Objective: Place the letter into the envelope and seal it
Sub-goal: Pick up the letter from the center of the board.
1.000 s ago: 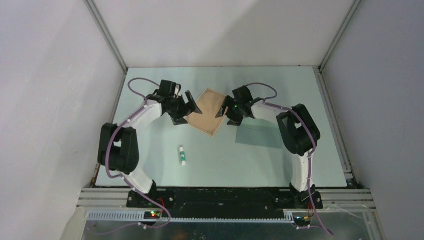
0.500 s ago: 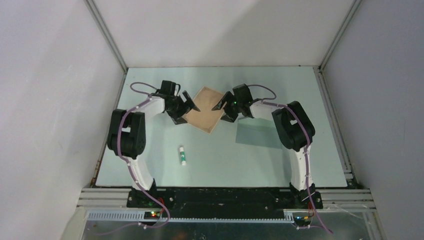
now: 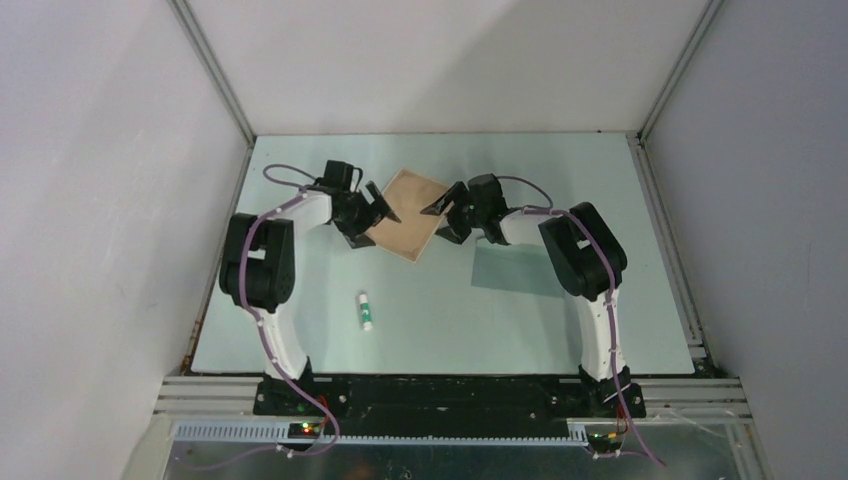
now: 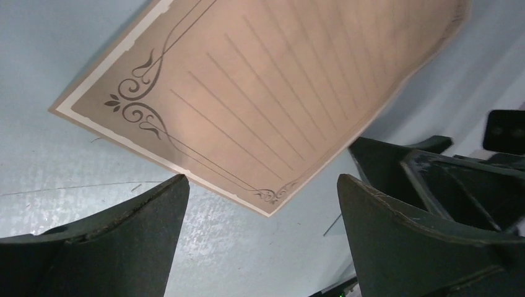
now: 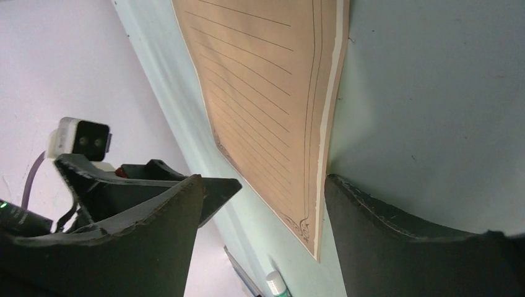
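Two claws are seen flanking the letter (image 3: pixel 405 214), which is laid flat like a diamond on the far middle of the table (image 3: pixel 450 330). The left gripper (image 3: pixel 376 214) is held wide apart at the sheet's left corner, with nothing pinched. The right gripper (image 3: pixel 440 218) is spread too, one finger at the right edge and perhaps touching it. The envelope (image 3: pixel 520 268) is left near, to the right, partly under the right arm; its flap cannot be made out. The pick-up of the sheet is judged to be in hand, no grip yet made. An edge must be lifted and pinched before the sheet can be carried across.
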